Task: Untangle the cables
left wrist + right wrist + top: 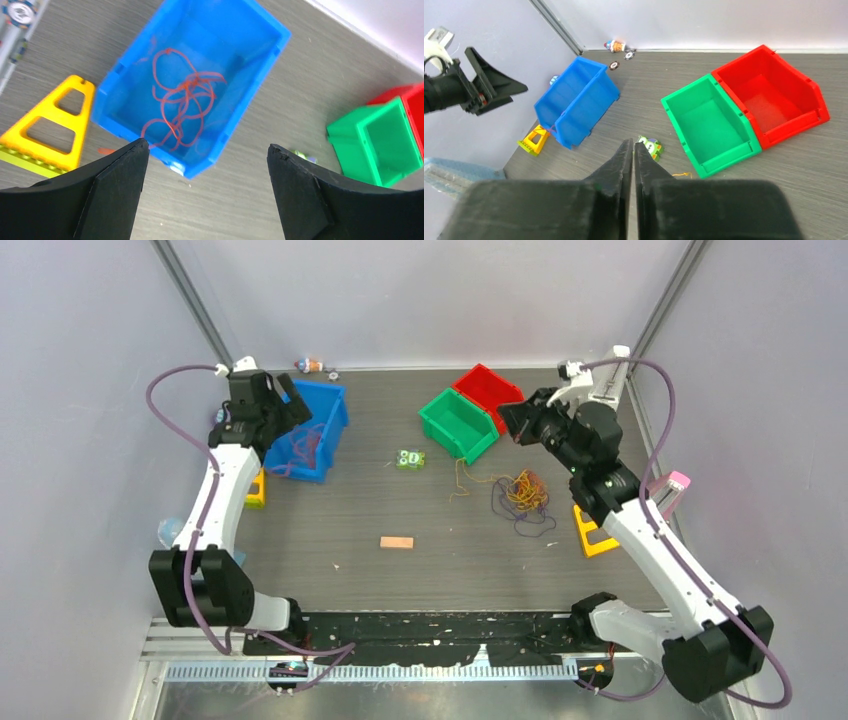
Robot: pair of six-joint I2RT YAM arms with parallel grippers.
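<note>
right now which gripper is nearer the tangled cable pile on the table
Right. The right gripper hangs beside the green bin, just beyond the tangled cable pile. The left gripper is over the blue bin, far across the table.

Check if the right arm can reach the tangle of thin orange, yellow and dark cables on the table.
Probably yes: the cable tangle lies uncovered, nothing on it, close beside the right gripper, which is shut and would need opening.
</note>
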